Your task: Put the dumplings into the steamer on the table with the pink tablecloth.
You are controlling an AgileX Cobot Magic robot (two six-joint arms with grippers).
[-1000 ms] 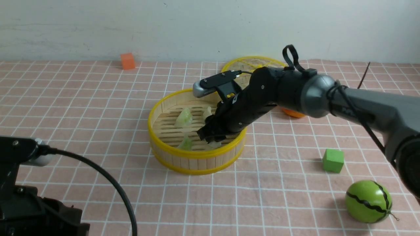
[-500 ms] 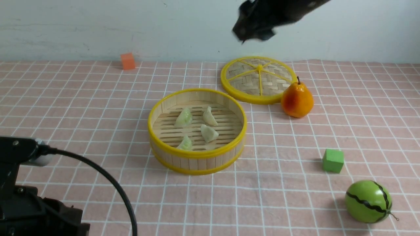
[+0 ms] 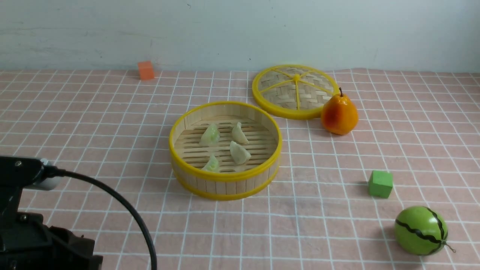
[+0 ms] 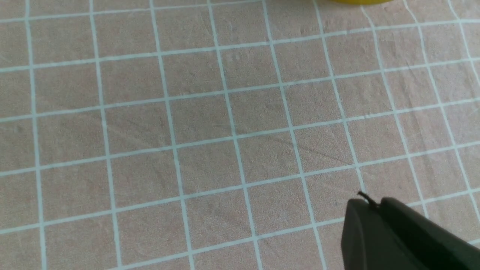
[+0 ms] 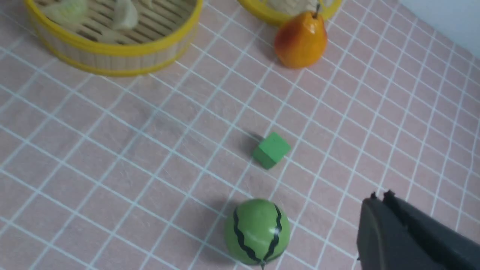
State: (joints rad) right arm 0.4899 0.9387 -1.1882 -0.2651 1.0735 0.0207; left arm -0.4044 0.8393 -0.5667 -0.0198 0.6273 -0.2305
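The steamer [image 3: 224,185] stands mid-table on the pink tablecloth [image 3: 93,123]. Inside it lie two pale green dumplings [image 3: 210,134] [image 3: 212,164] and two whitish dumplings [image 3: 239,132] [image 3: 239,152]. My left gripper [image 4: 369,204] is shut and empty, low over bare cloth, with a sliver of the steamer's yellow rim [image 4: 356,1] beyond it. My right gripper [image 5: 378,198] is shut and empty, high above the table's right side; it is out of the front view. The right wrist view shows the steamer [image 5: 112,50] with dumplings [image 5: 125,17] in it.
A woven yellow-rimmed lid [image 3: 296,91] lies behind the steamer, with an orange pear [image 3: 339,114] beside it. A green cube [image 3: 380,183] and a toy watermelon [image 3: 420,230] sit at the right front. An orange cube [image 3: 146,70] is far left. My left arm's body [image 3: 22,225] fills the front-left corner.
My right arm has let go of a whitish dumpling in the steamer, risen up and right, and left the front view. The left arm has not moved.
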